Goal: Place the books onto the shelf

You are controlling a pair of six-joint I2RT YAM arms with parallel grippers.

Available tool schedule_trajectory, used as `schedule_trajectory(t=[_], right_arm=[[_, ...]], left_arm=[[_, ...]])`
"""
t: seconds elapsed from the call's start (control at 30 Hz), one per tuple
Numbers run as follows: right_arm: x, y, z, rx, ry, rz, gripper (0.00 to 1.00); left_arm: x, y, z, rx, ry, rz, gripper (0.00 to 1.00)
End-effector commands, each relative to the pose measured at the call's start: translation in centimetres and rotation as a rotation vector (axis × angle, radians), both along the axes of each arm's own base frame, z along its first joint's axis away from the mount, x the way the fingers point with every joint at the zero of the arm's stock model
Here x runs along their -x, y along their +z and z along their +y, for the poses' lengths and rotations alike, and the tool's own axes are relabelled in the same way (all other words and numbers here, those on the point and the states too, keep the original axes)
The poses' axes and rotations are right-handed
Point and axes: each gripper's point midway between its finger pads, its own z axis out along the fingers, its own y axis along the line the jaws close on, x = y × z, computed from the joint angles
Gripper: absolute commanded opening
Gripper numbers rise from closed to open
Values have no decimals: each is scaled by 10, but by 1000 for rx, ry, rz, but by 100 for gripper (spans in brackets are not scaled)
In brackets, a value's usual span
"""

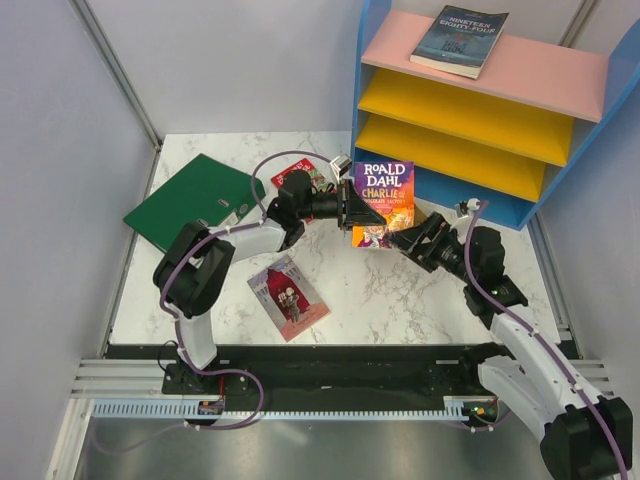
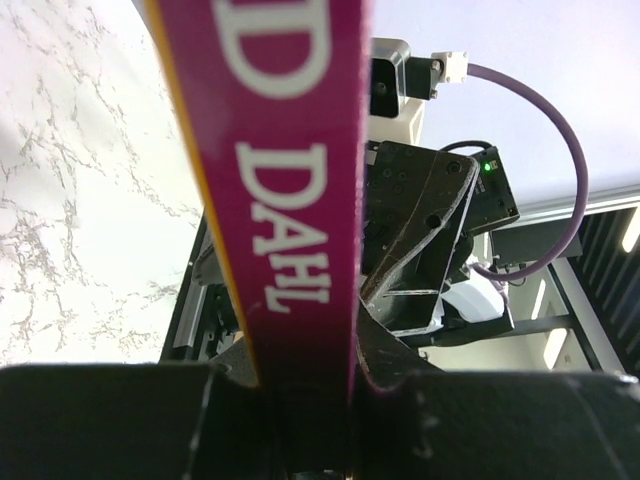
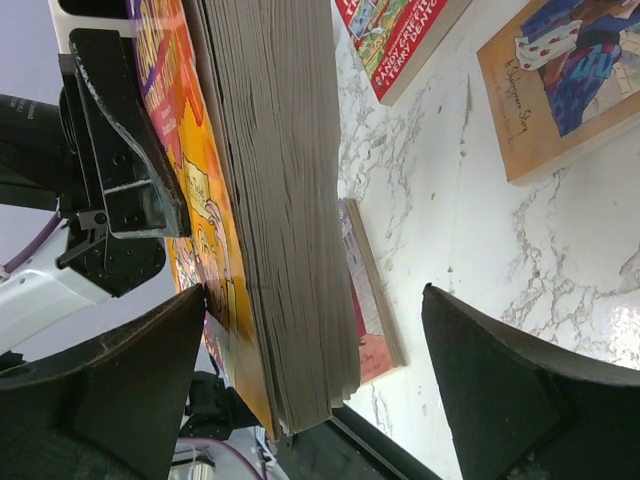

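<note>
Between the two grippers, mid-table in front of the shelf [image 1: 450, 100], the purple-orange paperback [image 1: 385, 200] stands upright. The left gripper [image 1: 352, 212] is clamped narrow on its spine edge. The right gripper [image 1: 415, 238] is spread wide with the page edge between its fingers [image 3: 520, 390], not pinching as far as I can tell. Judgement: light, glossy, fairly stiff; likely to slide if pinched at one corner, so take it across the whole page block, low down. Beyond the right gripper, a dark paperback [image 1: 460, 40] lies on the pink top board [image 1: 540, 70]. Left of the left gripper lies a green binder [image 1: 195, 200], with a red paperback [image 1: 305, 172] just behind its wrist and a pink-red paperback [image 1: 288, 297] towards the arm bases. None of them blocks the way.
</note>
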Motion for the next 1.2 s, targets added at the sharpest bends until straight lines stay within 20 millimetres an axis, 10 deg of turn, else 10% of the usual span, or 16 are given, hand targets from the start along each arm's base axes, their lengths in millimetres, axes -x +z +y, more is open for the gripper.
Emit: schedule_trajectory(t=[0.0,0.1,0.23,0.47,0.57,0.67,0.77,0.97,1.17], right_arm=[[-3,11,-8,-42,-70,-46,93],[-3,17,-12,-59,-95,-66,75],[-2,22,-9,-62,-76,-72,28],[-1,31,-5,-73,-46,-104,2],[1,35,-4,-77,-36,-112,0],[2,45,-3,-64,-24,-127,0],[1,59,-5,1,-14,-136,0],[-2,116,-6,129,40,-241,0],[-3,175,5,186,153,-374,0]], left_arm=[[-2,25,-2,72,-17,-63,2],[-4,20,-2,64,-9,-56,2],[-6,13,-3,50,7,-51,2],[-5,8,-3,55,-1,-37,2],[-5,-1,-1,38,-8,-26,3],[-5,-17,7,-7,7,-12,44],[-10,-38,28,-77,77,-1,65],[-23,-73,90,-168,275,45,70],[-1,-105,105,-243,265,75,72]])
